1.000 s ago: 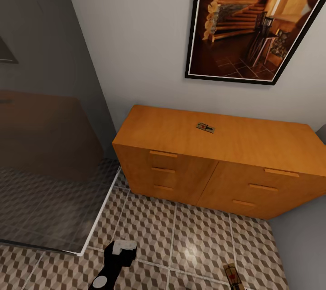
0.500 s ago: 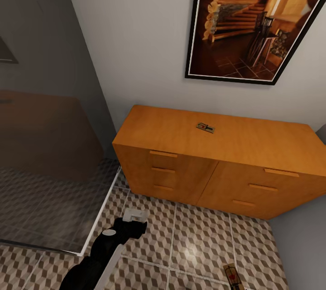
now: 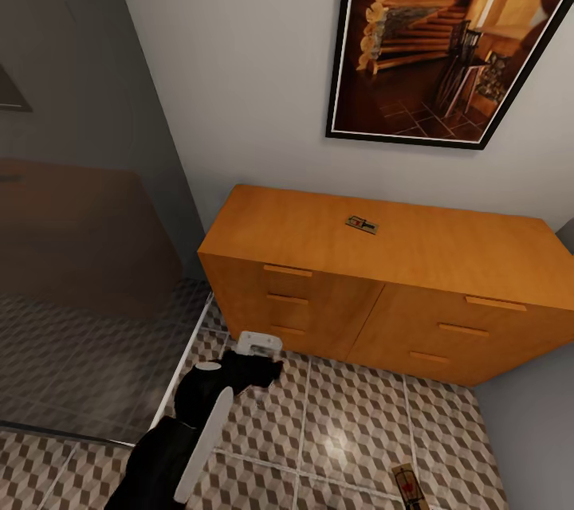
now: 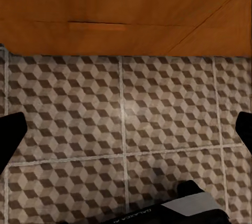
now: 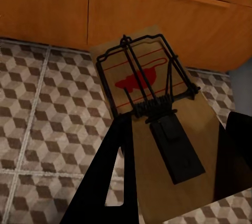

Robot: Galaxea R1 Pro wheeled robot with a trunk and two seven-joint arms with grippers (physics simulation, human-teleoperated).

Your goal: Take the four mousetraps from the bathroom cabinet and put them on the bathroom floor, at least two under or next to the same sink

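From the head camera, the left arm (image 3: 187,438) reaches up from the near edge, black with a white panel along its forearm, angled forward and a little to the right. Its left gripper (image 3: 257,351) hangs low, just in front of the left drawers of the cabinet (image 3: 446,255), over the bathroom floor (image 3: 351,430). Whether its fingers are spread or together, this angle does not tell. One mousetrap (image 3: 361,224) lies flat on the cabinet top, about mid-width. A second mousetrap is held above the floor (image 3: 407,486) at the near right, well clear of the cabinet front. A dark glass shower panel (image 3: 72,175) stands on the left, and a framed cabin picture (image 3: 454,32) hangs on the far wall.

Over to the left wrist camera: the cube-patterned floor (image 4: 126,129) runs up to the cabinet base (image 4: 126,9). The two dark fingertips (image 4: 10,132) sit at opposite edges of the frame, so the left gripper is spread wide, with nothing between them.

Now the right wrist camera: the right gripper (image 5: 173,177) has a mousetrap (image 5: 152,114) between its dark fingers (image 5: 113,171) (wire bar and red mark facing the lens), pinched from both sides above the floor tiles (image 5: 37,98), cabinet drawers (image 5: 157,9) beyond it.
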